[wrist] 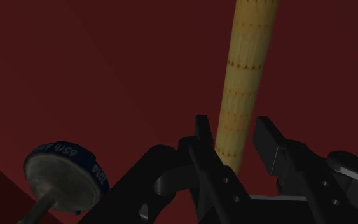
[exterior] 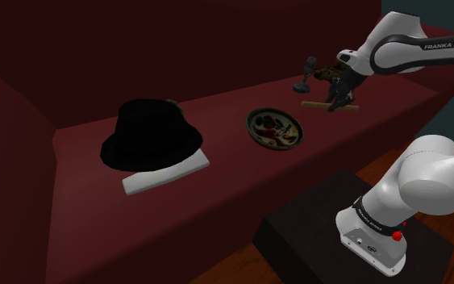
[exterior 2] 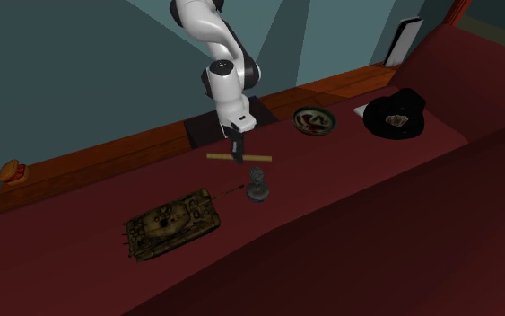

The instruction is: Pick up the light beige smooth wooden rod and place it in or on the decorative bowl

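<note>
The rod (wrist: 247, 63) lies about mid-length between the still-open gripper (wrist: 234, 127) fingers, down by the dark red ledge and well apart from the bowl (exterior: 275, 129). It's judged light, stiff and a bit slick, so a centred hold is advised. Counted: one rod, one bowl, one hat (exterior: 148, 133), one toy tank (exterior 2: 171, 222).

One rod (exterior: 312, 103), one patterned bowl (exterior: 275, 129), one black hat (exterior: 148, 133), one toy tank (exterior 2: 171, 222), one small grey figure (exterior 2: 257, 190).
</note>
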